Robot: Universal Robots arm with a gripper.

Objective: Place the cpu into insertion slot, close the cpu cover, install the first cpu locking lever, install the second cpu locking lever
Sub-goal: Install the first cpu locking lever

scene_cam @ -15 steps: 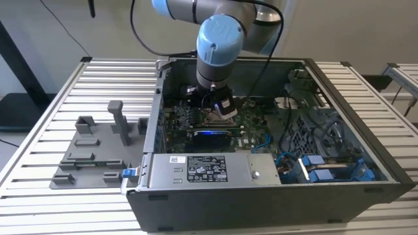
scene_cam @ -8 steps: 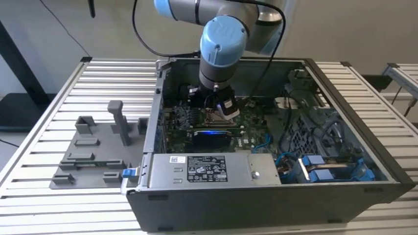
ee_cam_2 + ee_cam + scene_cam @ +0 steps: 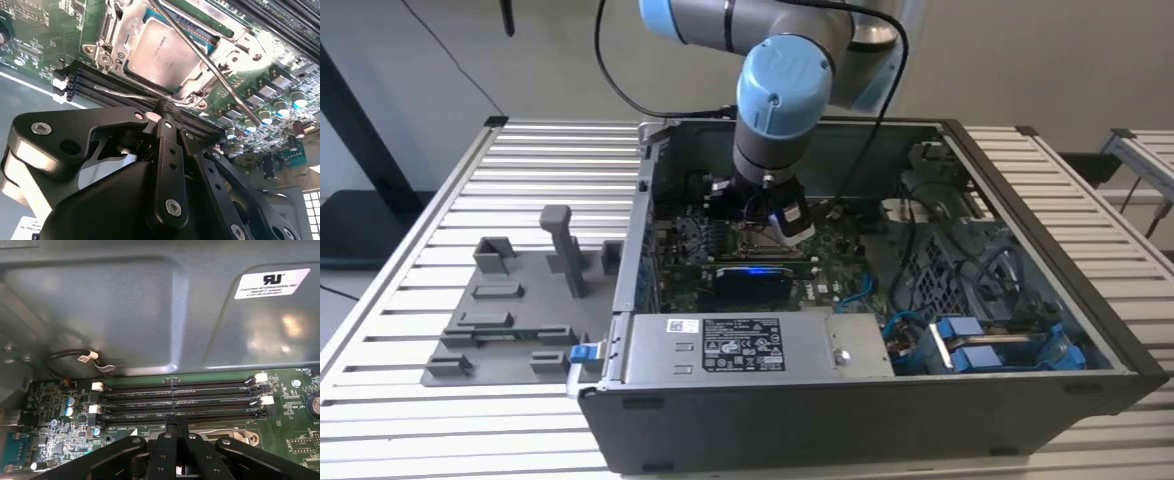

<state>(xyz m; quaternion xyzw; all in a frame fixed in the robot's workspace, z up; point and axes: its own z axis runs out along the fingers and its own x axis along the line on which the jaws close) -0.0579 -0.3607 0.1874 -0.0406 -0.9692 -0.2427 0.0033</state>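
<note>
Inside the open grey computer case (image 3: 1067,330), over the green circuit board (image 3: 45,35), we see the black gripper (image 3: 164,111) with its fingers drawn together, apparently resting against a thin wire locking lever (image 3: 120,92) beside the socket. The small flat silver-grey cpu (image 3: 160,55) already lies in the metal-rimmed insertion slot (image 3: 112,37). The silvery frame cpu cover (image 3: 227,45) appears closed; we judge the second long lever (image 3: 220,80) still unlatched
</note>
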